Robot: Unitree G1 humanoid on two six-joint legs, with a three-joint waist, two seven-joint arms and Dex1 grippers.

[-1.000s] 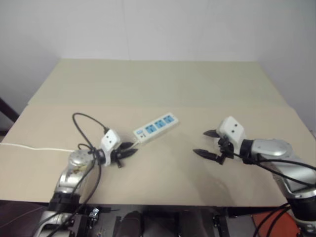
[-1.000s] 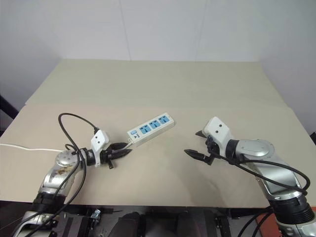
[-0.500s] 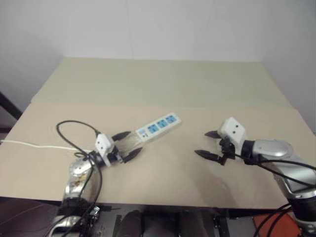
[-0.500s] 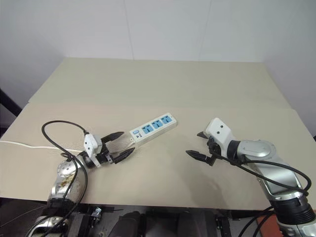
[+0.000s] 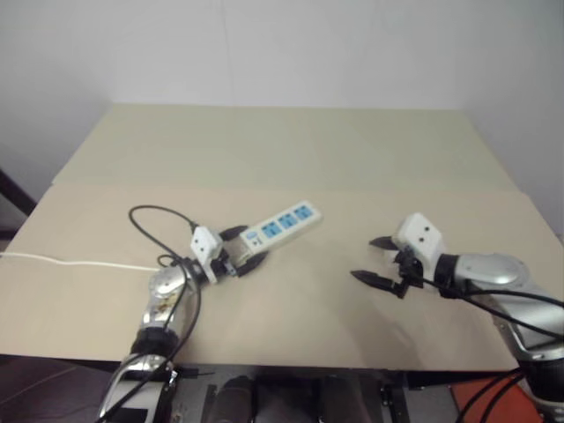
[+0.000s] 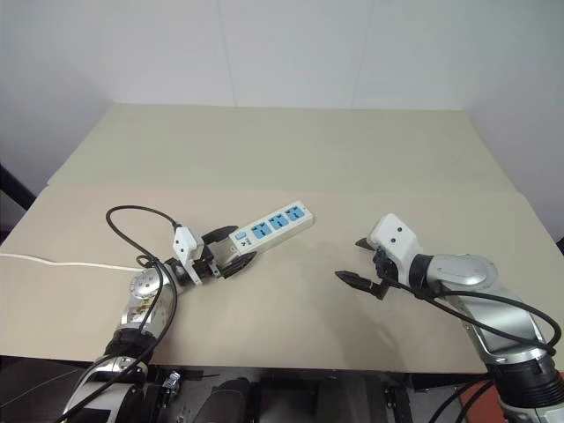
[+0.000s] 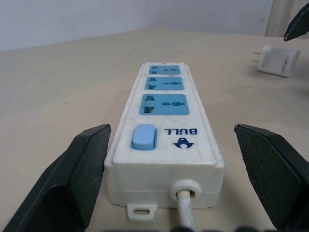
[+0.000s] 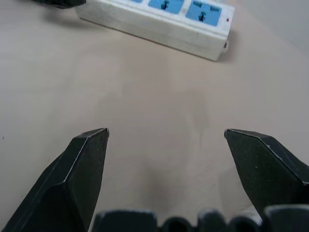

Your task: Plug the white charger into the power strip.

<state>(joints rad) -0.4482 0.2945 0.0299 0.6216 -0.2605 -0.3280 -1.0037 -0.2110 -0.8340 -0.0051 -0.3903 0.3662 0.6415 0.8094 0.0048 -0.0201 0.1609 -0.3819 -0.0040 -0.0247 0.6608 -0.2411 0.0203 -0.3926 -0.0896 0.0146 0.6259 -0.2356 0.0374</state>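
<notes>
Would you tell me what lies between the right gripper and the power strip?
Bare table, as the right wrist view shows from the right gripper to the power strip.

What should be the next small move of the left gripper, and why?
Probably close the left gripper on the cord end of the power strip: its open fingers already stand on either side of that end, touching nothing. The white charger lies apart on the table.
</notes>
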